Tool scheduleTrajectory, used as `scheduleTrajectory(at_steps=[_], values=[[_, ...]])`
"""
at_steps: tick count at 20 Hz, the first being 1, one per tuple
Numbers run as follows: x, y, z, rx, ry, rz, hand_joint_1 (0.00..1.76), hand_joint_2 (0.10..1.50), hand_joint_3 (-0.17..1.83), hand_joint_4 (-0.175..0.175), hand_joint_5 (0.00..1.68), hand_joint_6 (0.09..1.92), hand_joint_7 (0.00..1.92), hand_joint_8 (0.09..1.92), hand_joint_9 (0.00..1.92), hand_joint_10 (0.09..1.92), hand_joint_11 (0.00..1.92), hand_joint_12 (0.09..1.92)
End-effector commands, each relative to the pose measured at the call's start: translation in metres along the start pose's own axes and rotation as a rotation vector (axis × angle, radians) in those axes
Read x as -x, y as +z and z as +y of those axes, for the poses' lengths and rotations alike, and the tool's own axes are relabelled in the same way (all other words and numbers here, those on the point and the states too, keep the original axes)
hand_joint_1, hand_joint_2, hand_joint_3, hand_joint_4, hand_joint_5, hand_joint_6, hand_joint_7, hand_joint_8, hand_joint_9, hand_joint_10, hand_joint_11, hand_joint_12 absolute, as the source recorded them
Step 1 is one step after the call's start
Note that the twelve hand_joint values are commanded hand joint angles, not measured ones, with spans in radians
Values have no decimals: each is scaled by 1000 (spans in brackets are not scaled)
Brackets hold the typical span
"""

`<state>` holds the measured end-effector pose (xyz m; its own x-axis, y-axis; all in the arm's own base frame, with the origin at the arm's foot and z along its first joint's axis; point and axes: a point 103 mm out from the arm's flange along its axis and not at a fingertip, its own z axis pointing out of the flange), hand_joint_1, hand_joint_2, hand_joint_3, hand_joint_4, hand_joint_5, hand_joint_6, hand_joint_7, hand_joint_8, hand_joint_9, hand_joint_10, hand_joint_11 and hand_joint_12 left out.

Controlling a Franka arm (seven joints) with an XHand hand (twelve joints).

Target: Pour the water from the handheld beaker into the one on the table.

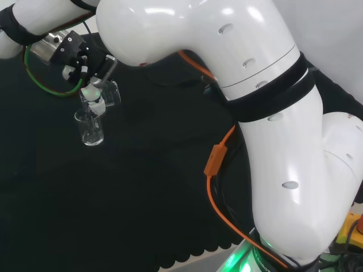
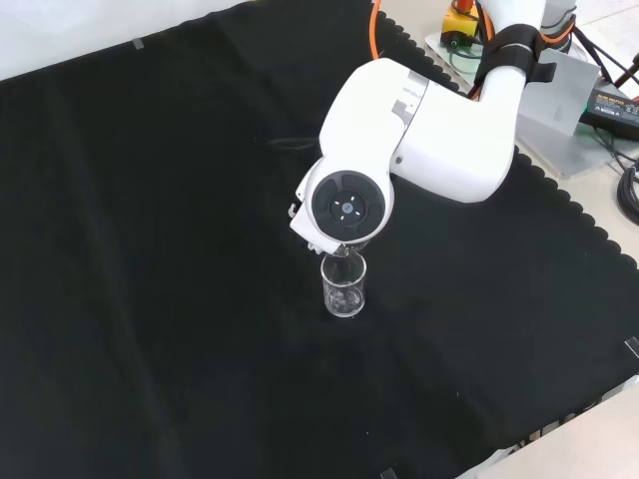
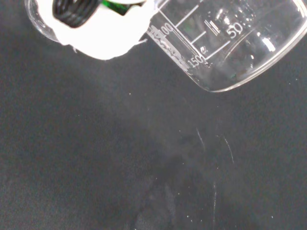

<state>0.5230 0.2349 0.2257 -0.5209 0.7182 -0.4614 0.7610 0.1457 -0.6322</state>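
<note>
In the head view the black and white hand (image 1: pixel 85 61) is at the upper left, with its fingers curled round a clear handheld beaker (image 1: pixel 108 93). That beaker is tipped, its lip over a second clear beaker (image 1: pixel 91 129) standing upright on the black cloth just below. In the front view the standing beaker (image 2: pixel 344 289) sits right under the arm's white link with the round grey cap (image 2: pixel 347 208), which hides the hand. The wrist view shows the held beaker (image 3: pixel 225 43) close up and tilted, with printed scale marks, beside a white fingertip (image 3: pixel 105 33). I cannot tell the water levels.
The arm's big white links (image 1: pixel 255 113) take up the right of the head view, with an orange cable (image 1: pixel 215 164) along them. A green cable loop (image 1: pixel 42 85) hangs near the wrist. Black cloth (image 2: pixel 150 299) spreads all round the standing beaker, with its scalloped edge (image 2: pixel 589 239) at the right in the front view.
</note>
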Motion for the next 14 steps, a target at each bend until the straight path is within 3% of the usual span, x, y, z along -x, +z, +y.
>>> scheduleTrajectory(at_steps=[1, 14], values=[[-2, 1, 0, -8, 0, -8, 1274, 1159, -175, -175, 1019, 985, 1073, 972, 1400, 1130, 1061, 1015], [0, 3, 0, -14, -5, -8, 1273, 1159, -175, -175, 1018, 986, 1073, 973, 1399, 1129, 1060, 1014]])
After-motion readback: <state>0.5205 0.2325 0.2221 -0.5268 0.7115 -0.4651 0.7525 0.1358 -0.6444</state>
